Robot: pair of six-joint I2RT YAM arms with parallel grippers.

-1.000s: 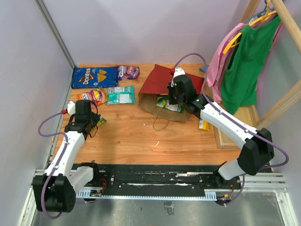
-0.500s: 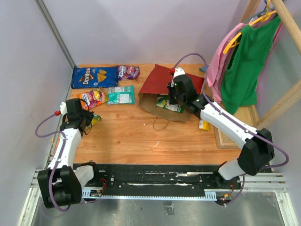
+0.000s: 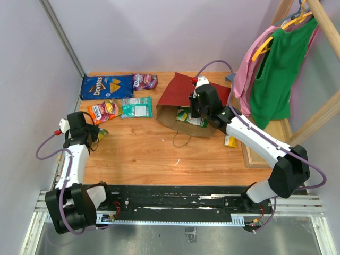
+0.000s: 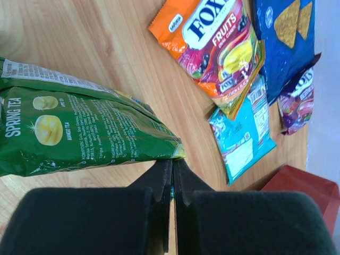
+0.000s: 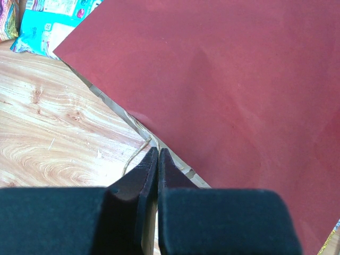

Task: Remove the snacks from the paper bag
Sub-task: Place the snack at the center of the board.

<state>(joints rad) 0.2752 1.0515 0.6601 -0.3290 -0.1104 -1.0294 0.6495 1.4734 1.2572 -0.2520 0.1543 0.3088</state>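
Observation:
The paper bag (image 3: 178, 91), red outside, lies on its side with its brown mouth facing the near edge. Green snacks (image 3: 190, 117) show inside it. My right gripper (image 3: 197, 111) is shut on the bag's upper rim where the twine handle (image 5: 133, 159) joins; its tips (image 5: 158, 151) meet at the red panel (image 5: 239, 79). My left gripper (image 3: 94, 133) is shut on the corner of a green tea packet (image 4: 79, 130), tips (image 4: 172, 162) pinching it. On the table lie a blue Doritos bag (image 3: 106, 86), a purple candy bag (image 3: 144, 81), an orange Fox's packet (image 3: 104, 110) and a teal packet (image 3: 136, 107).
A yellow packet (image 3: 230, 141) lies right of the bag, beside a wooden rack (image 3: 319, 117) with green and pink clothes (image 3: 276, 69). The bag's lower handle (image 3: 182, 139) loops onto the table. The left wall stands close to my left arm.
My left arm has swung left toward the wall, taking the green packet with it away from the table's middle. The right arm and the bag have not moved.

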